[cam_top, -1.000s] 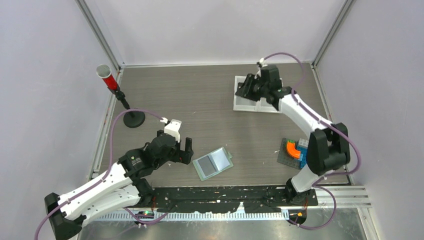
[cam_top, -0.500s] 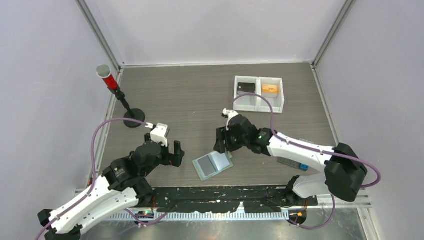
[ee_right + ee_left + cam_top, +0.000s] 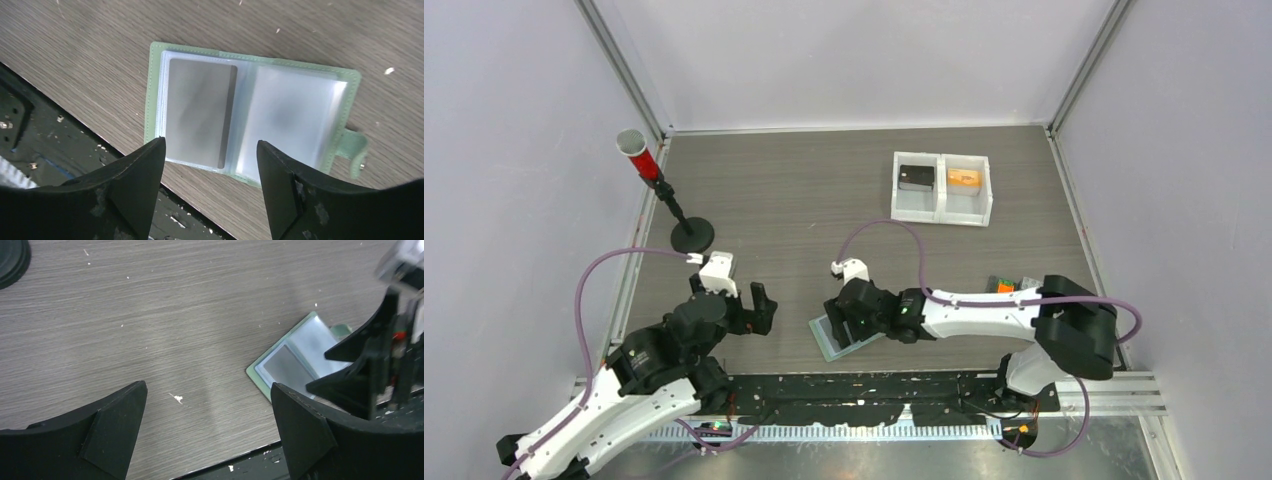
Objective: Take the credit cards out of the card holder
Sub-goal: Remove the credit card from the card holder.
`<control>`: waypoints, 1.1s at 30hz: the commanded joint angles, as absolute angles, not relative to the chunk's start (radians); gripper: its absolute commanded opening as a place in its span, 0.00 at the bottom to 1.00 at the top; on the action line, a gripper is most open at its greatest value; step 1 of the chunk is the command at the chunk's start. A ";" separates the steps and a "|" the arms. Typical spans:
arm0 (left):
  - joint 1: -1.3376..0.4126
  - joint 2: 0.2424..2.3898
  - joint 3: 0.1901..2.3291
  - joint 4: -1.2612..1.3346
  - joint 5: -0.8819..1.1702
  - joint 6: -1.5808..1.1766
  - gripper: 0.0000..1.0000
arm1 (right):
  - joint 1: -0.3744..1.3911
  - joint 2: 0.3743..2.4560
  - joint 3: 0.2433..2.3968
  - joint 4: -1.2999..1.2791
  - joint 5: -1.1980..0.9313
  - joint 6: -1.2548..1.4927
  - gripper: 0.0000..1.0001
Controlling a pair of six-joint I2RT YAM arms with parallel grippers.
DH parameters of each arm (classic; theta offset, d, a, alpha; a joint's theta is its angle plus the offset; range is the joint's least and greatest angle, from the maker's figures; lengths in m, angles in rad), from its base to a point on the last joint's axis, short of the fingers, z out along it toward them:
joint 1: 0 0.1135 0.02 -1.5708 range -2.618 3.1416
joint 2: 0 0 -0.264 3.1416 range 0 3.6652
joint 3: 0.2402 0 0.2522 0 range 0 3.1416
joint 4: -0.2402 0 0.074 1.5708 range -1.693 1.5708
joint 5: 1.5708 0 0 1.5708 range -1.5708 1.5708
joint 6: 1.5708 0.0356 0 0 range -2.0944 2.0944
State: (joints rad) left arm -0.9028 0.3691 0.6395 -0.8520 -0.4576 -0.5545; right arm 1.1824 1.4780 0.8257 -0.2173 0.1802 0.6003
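The sage-green card holder point(image 3: 155, 90) lies open on the table near the front edge, snap tab point(image 3: 354, 150) to its right. A grey-looking card point(image 3: 200, 115) sits in its left clear pocket; the right pocket point(image 3: 292, 120) looks pale and empty. My right gripper point(image 3: 210, 142) is open just above the holder's near edge, touching nothing. From above, the right gripper point(image 3: 844, 322) covers part of the holder point(image 3: 824, 340). An orange-tan card point(image 3: 964, 178) lies in the white tray's right compartment. My left gripper point(image 3: 752, 308) is open and empty, left of the holder point(image 3: 290, 362).
The white two-part tray point(image 3: 942, 210) stands at the back right, a black flat piece point(image 3: 916, 178) in its left compartment. A red cup on a black stand point(image 3: 692, 237) is at the left. Small coloured items point(image 3: 1009, 286) lie behind the right arm. A black strip point(image 3: 240, 467) edges the table front.
My right arm has swung from the tray at the back down to the card holder at the front. My left gripper has drawn back a little to the left. The holder has not moved.
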 commanded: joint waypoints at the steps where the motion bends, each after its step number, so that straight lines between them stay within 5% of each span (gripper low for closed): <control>1: -0.900 0.327 0.644 -0.855 -0.500 -0.583 0.99 | 1.229 1.537 0.896 -0.184 0.275 0.615 0.76; 19: -0.900 0.355 0.624 -0.849 -0.483 -0.619 0.98 | 1.260 1.701 0.956 -0.191 0.306 0.609 0.76; 33: -0.899 0.330 0.594 -0.858 -0.489 -0.746 0.96 | 1.275 1.607 0.965 -0.181 0.299 0.627 0.71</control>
State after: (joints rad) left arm -0.9028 0.3389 0.5724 -0.8658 -0.4603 -0.7269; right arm 1.2682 1.6684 0.9352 -0.2081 0.2905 0.6083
